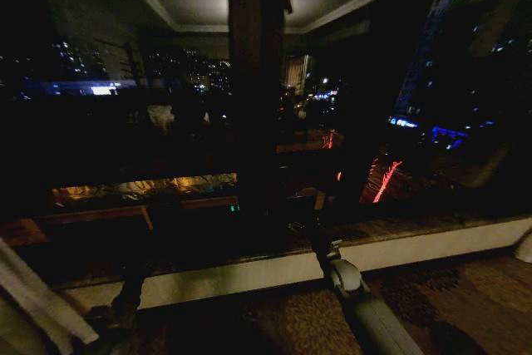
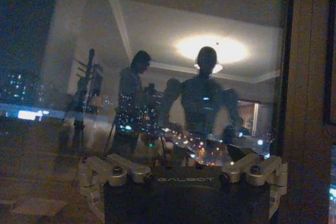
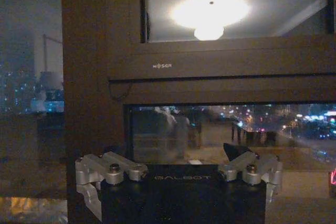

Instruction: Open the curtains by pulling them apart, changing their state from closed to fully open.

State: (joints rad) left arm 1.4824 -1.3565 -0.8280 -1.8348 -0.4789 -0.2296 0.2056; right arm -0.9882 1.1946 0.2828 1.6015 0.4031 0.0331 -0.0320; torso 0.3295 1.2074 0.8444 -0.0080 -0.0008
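1. Right gripper [image 3: 178, 155]: released. Its two linkages are spread wide and nothing sits between them. It faces the dark window frame [image 3: 94, 77], directly ahead of it and close; contact cannot be confirmed. In the head view, the right arm [image 1: 366, 309] reaches forward over the carpet [image 1: 465, 305] toward the pale sill [image 1: 249, 276].

2. Left gripper [image 2: 184, 156]: released. Its linkages are also splayed, with nothing held. The window glass [image 2: 157, 77] is ahead of it and mirrors the room: a lit ceiling lamp [image 2: 212, 48] above the gripper and the robot's own reflection [image 2: 205, 98] straight in front.

3. Curtains: one pale fabric panel [image 1: 33, 297] hangs on the outer side of the left arm [image 1: 133, 288], beside it and behind the gripper's reach, not touching the fingers. The glass ahead of both grippers is uncovered, with city lights visible through it.

4. A small pale patch [image 1: 524, 247] lies well to the outer side of the right gripper; too little is visible to identify it.
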